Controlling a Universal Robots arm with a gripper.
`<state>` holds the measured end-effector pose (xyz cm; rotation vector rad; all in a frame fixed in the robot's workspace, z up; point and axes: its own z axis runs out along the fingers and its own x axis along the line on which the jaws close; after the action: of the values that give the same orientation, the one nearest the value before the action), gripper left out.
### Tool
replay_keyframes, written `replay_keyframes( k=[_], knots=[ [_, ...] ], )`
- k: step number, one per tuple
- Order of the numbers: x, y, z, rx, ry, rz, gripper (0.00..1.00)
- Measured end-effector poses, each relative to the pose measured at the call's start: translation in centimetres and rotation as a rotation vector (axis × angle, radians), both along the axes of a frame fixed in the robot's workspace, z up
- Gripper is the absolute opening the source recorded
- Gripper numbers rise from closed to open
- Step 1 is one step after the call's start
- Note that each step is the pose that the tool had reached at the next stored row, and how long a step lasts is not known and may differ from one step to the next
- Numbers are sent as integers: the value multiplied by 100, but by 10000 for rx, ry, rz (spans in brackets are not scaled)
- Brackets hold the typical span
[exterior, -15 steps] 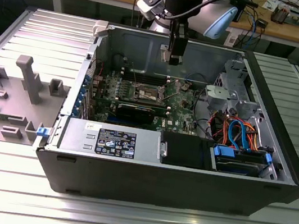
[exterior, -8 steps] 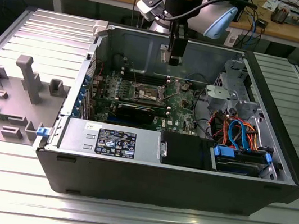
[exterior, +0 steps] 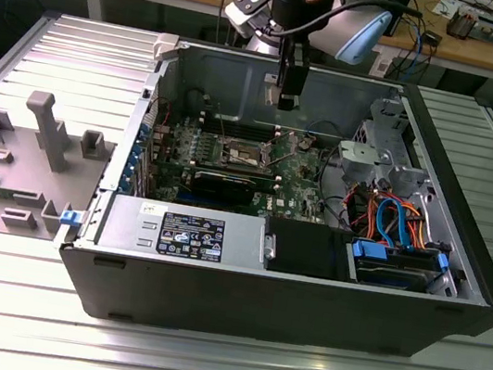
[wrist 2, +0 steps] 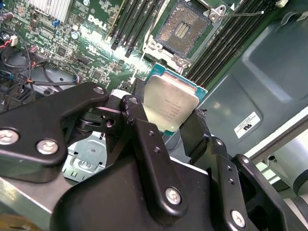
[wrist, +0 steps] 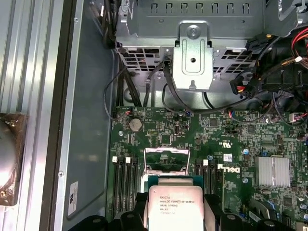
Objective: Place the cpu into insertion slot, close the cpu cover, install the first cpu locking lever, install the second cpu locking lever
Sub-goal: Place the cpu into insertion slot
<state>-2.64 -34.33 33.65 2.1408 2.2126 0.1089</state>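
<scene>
Cpu (wrist 2: pixel 169 107) clamped by opposite edges between fingers (wrist 2: pixel 129 108) of gripper (wrist 2: pixel 164 119). Dull silver top faces both wrist cameras. Chip is square, so no long axis; face lies roughly level with green motherboard (exterior: pixel 296 182) and clear above it. Insertion slot (wrist 2: pixel 185 26) uncovered, pin grid exposed, near chip but not touching. Exterior view: arm descends from above into open computer case (exterior: pixel 416 296), gripper pointing straight down over board.
</scene>
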Motion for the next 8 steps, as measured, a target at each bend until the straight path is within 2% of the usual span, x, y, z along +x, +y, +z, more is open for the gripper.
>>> replay_keyframes(
  k=[8],
  knots=[
    [0,-1,-12,1,-1,0,54]
  ],
)
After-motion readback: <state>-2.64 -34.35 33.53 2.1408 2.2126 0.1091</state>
